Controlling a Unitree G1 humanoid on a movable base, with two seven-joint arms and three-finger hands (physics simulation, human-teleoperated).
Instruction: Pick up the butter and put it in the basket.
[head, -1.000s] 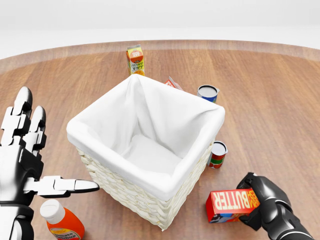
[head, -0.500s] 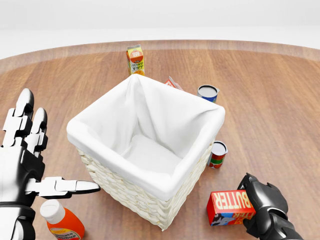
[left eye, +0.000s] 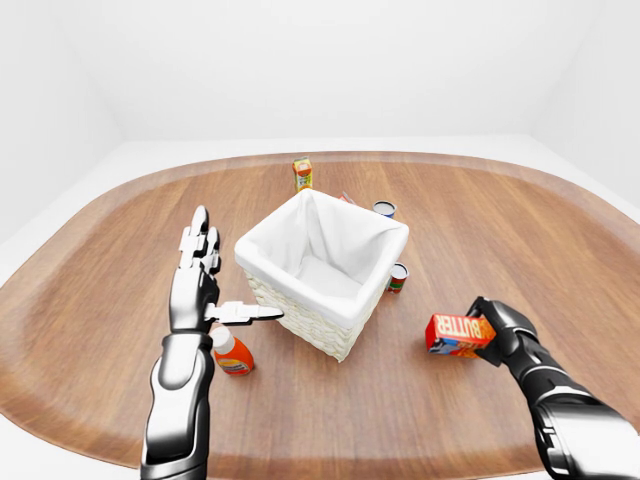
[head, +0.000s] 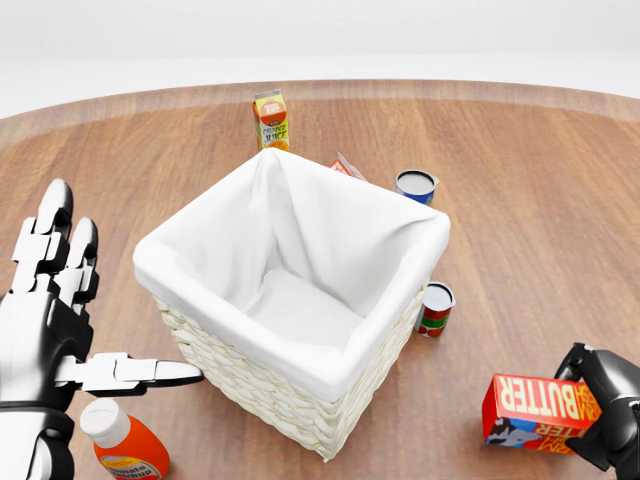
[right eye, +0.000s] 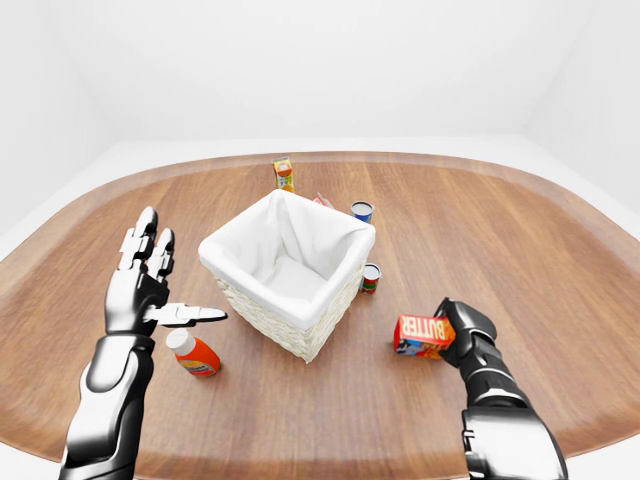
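Observation:
The butter (head: 538, 411) is an orange and red box labelled BUTTER, low at the right of the head view. My right hand (head: 610, 405) is shut on its right end and holds it to the right of the basket; it also shows in the left-eye view (left eye: 457, 334). The basket (head: 295, 290) is white wicker with a white cloth lining and stands in the middle of the wooden table, open and empty. My left hand (head: 55, 335) is open at the left, fingers spread, thumb pointing at the basket's left wall.
An orange bottle with a white cap (head: 122, 439) lies under my left hand. A juice carton (head: 270, 120) stands above the basket. A blue-white can (head: 415, 186) and a small red-green can (head: 435, 309) stand at the basket's right side. A red pack (head: 346, 167) peeks out behind the rim.
My right hand has carried the butter to the right, away from the basket, in the head view. My left hand has barely moved.

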